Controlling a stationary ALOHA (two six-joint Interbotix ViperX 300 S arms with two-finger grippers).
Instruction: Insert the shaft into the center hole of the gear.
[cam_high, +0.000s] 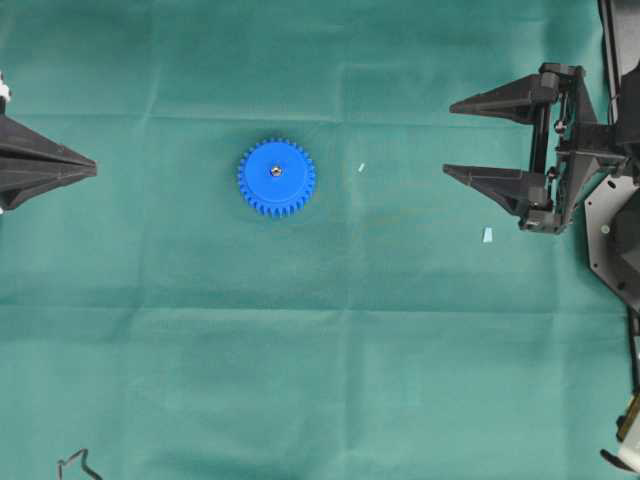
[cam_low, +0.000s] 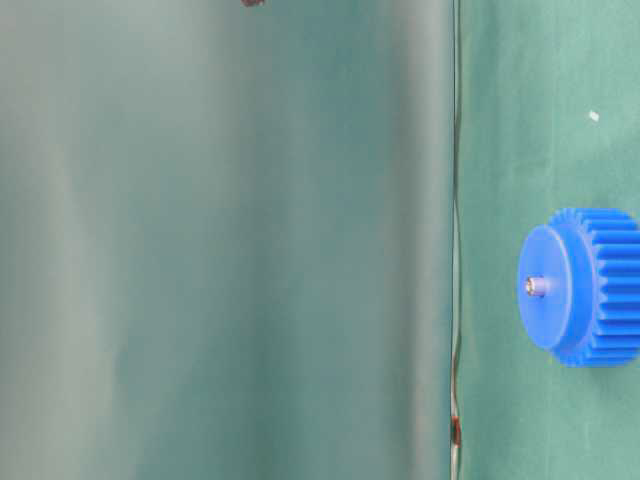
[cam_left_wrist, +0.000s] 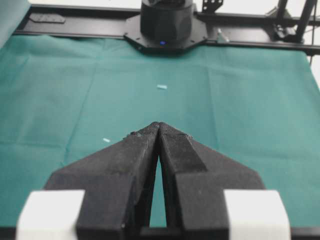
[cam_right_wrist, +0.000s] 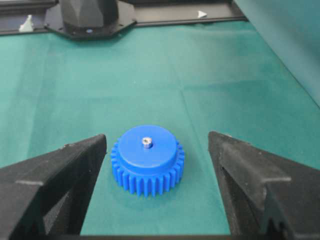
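The gear (cam_high: 276, 177) is a single bright blue plastic spur gear, round, with a ring of small, evenly spaced teeth around its lower rim and a flat, smooth raised hub on top. It lies flat on the green cloth (cam_high: 330, 350), hub upward. The shaft (cam_high: 276, 171) is a tiny silvery-grey metal pin with a shiny round end; it stands upright in the center hole (cam_right_wrist: 146, 144) of the gear hub, and only a short stub projects above the hub face, as the table-level view confirms. The hole itself is filled by the pin and is not separately visible. Count: one gear, one shaft, two grippers, two small loose bits on the cloth. Relative to the gear in the overhead view, the left gripper (cam_high: 92, 166) is well apart to the left, its black fingers pressed tip to tip with nothing between them. The right gripper (cam_high: 449, 138) is well apart to the right of the gear, its two fingers spread wide and empty, pointing toward the gear; in the right wrist view the gear sits on the cloth ahead of and between the two fingers, touching neither. A tiny white fleck (cam_high: 361, 167) lies on the cloth near the gear, between it and the right gripper. A small pale blue scrap (cam_high: 488, 235) lies farther right of the gear, just beside the lower finger of the right gripper.
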